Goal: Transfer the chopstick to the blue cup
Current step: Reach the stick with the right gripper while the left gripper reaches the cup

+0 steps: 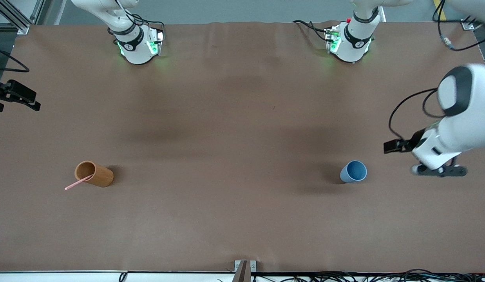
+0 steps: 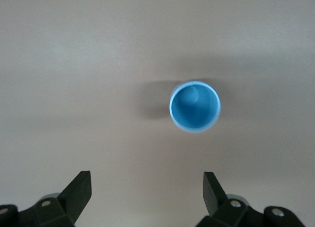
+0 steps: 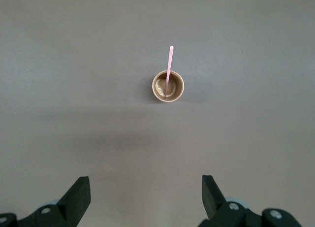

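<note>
Fingers of the right gripper stood spread and empty, as did the left gripper's. From table centre, the chopstick leaned in the brown cup at eight o'clock, the blue cup at four. A sound pick would pinch the protruding end.

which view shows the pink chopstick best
The right wrist view: the thin pink chopstick shows from straight above, standing in the orange-brown wooden-looking cup and leaning over its rim. The front view shows it small, slanting out of that cup's mouth. The left wrist view shows only the small round blue cup, no chopstick.
</note>
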Controlling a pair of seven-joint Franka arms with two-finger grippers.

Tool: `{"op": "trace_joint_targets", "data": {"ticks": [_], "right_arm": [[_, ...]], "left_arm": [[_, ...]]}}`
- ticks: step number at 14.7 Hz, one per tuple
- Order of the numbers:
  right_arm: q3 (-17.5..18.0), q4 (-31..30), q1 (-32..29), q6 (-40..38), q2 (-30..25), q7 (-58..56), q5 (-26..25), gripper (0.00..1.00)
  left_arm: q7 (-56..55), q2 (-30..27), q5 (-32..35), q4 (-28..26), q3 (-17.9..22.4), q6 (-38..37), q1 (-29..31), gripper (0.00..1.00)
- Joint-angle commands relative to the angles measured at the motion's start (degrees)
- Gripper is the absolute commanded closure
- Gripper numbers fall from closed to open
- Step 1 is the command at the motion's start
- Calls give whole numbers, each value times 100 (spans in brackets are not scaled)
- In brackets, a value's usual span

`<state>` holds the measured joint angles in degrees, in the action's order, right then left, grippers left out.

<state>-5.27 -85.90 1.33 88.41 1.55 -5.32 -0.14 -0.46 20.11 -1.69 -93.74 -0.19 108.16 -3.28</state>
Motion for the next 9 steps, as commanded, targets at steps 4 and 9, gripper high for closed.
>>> {"op": "trace_joint_targets", "data": {"ticks": [4, 9], "right_arm": [[-149, 20, 52, 632, 493, 75, -12, 0], [-308, 3, 69, 1545, 1442, 84, 76, 11]], "left_arm": [[-323, 713, -341, -548, -42, 1487, -103, 0], [-287, 1047, -340, -646, -42, 1928, -129, 33]]}}
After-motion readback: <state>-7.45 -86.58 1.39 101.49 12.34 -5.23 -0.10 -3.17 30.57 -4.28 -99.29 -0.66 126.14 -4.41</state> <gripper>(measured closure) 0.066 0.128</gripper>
